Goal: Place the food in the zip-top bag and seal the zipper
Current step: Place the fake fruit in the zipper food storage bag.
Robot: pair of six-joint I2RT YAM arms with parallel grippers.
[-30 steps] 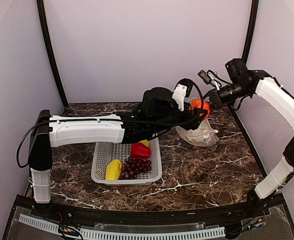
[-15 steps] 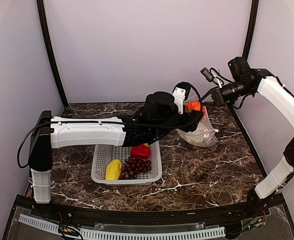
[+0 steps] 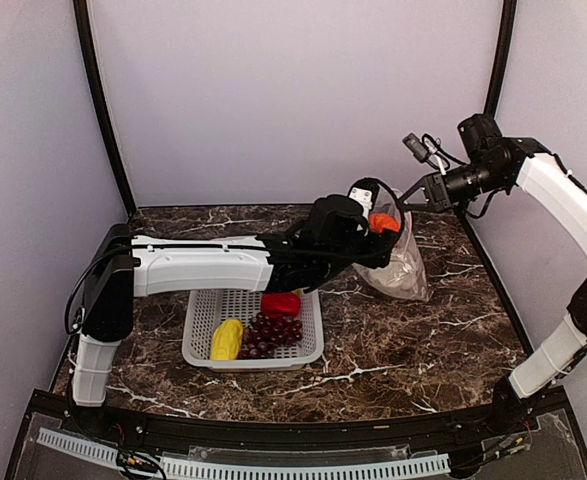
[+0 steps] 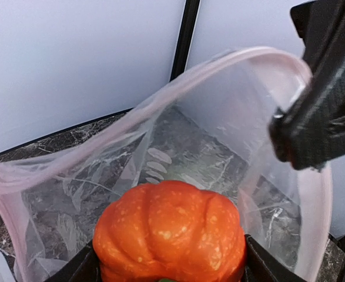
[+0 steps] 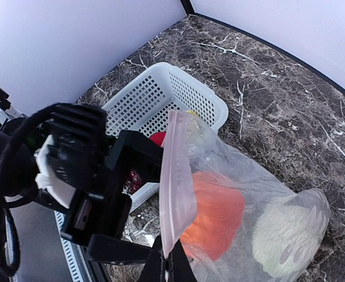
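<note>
A grey-white perforated basket (image 3: 201, 318) sits on the table (image 3: 423, 340), below the left pincer (image 3: 380, 224) and off to its near left, not touching it. The table is dark brown marble with white veins and spreads beneath both pincers. Beyond the right pincer (image 3: 405, 205) stands a pale lilac back wall (image 3: 293, 100), with a black pole (image 3: 98, 100) at each side. A white slotted strip (image 3: 273, 468) lies along the near edge, well apart from both pincers.
</note>
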